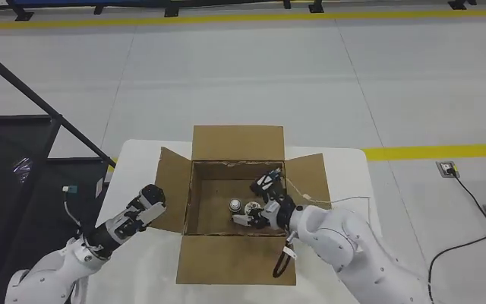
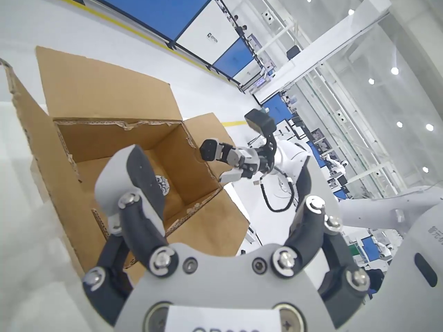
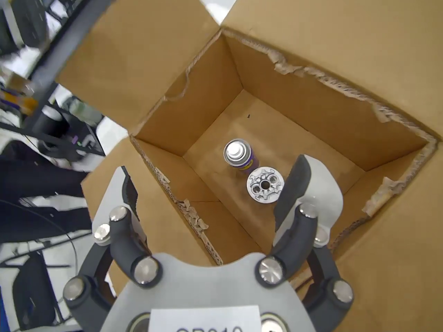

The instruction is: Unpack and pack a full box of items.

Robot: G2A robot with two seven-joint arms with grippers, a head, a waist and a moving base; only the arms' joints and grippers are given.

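Cardboard box (image 3: 311,105), ragged corrugated edges, flaps splayed. On its floor a shiny-topped little can (image 3: 237,153) stands just beside a flat, round, holed metal disc (image 3: 264,185). Right gripper (image 3: 214,174) is above the opening, spread wide and empty; left gripper (image 1: 154,195) is outside, same deal.

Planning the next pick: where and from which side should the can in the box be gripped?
Probably the can by its upper body, from straight above: it stands upright on the box floor, the walls bar sideways approach, and the disc sits close beside it.
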